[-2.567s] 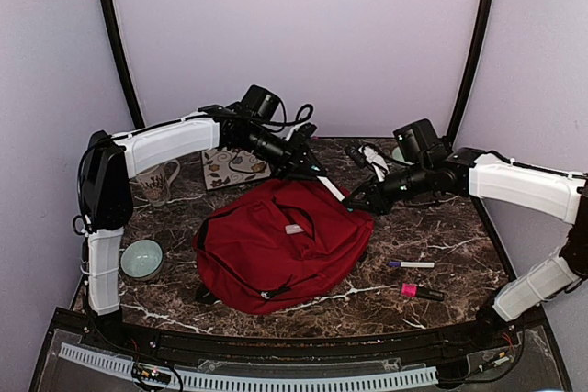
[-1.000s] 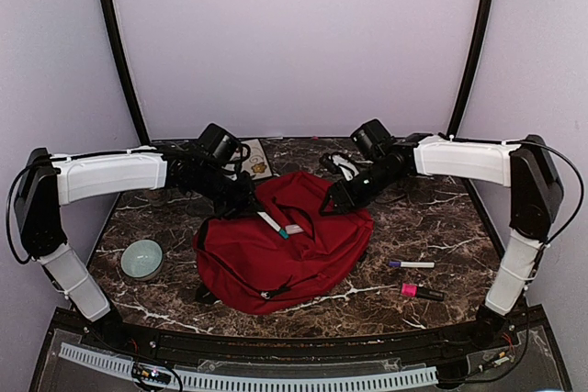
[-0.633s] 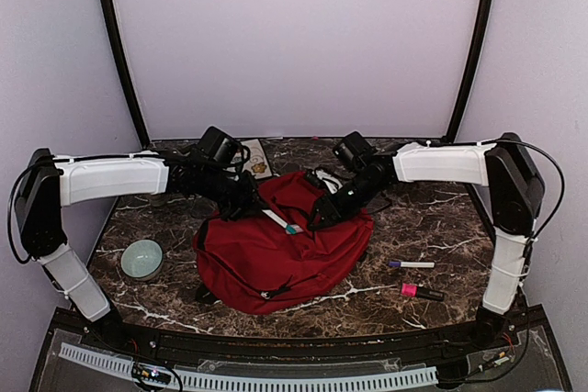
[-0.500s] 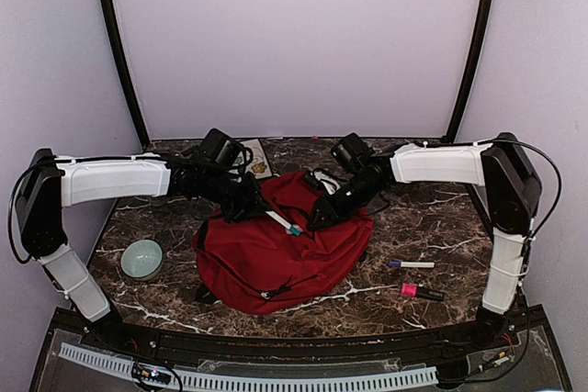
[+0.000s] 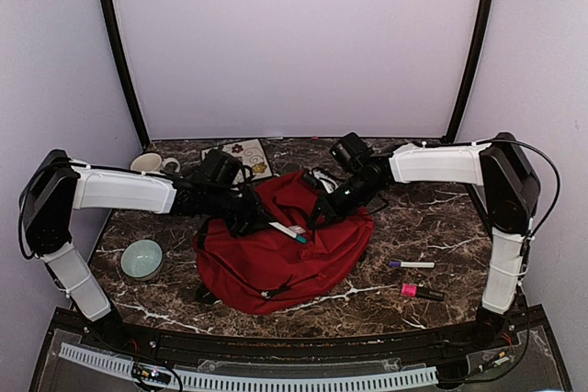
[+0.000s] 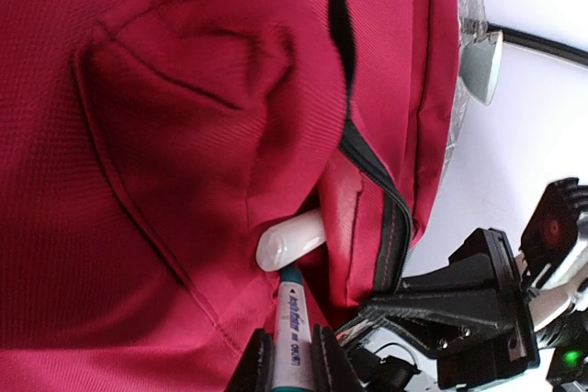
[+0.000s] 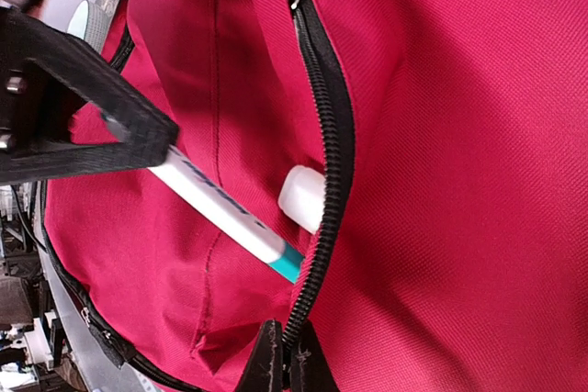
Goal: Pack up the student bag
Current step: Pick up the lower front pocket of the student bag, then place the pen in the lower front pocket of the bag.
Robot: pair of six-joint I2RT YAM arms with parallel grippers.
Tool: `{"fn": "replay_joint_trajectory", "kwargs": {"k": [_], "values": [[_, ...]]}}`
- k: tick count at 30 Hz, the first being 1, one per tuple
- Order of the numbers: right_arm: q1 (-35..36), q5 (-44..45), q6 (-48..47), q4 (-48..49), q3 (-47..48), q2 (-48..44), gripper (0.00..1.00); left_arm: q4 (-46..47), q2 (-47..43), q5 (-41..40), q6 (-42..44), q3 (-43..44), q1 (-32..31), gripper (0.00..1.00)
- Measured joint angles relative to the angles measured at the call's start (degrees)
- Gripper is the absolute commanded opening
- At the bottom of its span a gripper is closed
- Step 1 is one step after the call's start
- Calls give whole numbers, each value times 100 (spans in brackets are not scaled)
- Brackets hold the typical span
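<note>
left tool (image 6: 289, 364) is pinching a marker (image 6: 294, 319), tip at the pocket mouth; right tool (image 7: 285, 355) pinches the zip edge (image 7: 331, 181) of the bag (image 5: 266, 268), mid-counter (image 5: 432, 218). I'd slide the marker deep before letting go, with that edge held up

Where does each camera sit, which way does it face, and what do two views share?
Top external: above, behind the bases, looking down; both arms meet over the student bag.
Left wrist: on the left arm, facing the bag's open pocket; left gripper shows, shut on a marker.
Right wrist: facing that pocket from the opposite side; right gripper pinches the zip edge.
Shared: both wrist views show the marker and a white item at the pocket's mouth.
</note>
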Motion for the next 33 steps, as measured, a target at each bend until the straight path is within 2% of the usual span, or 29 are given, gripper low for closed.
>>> {"fn": "replay_joint_trajectory", "kwargs": {"k": [5,16,29,32,33], "values": [[0,-9,118,-11,83,0,0,984,98,81,-927,-505,-13,0],[0,17,444,61,83,-149,0,1587,590,-275,-2380,-306,-426,0],[0,103,457,109,46,-326,0,1276,1215,-365,-2680,586,-518,0],[0,125,439,87,46,-326,0,1360,1346,-258,-2704,669,-518,8],[0,131,437,83,46,-326,0,1390,1370,-214,-2706,678,-518,14]]}}
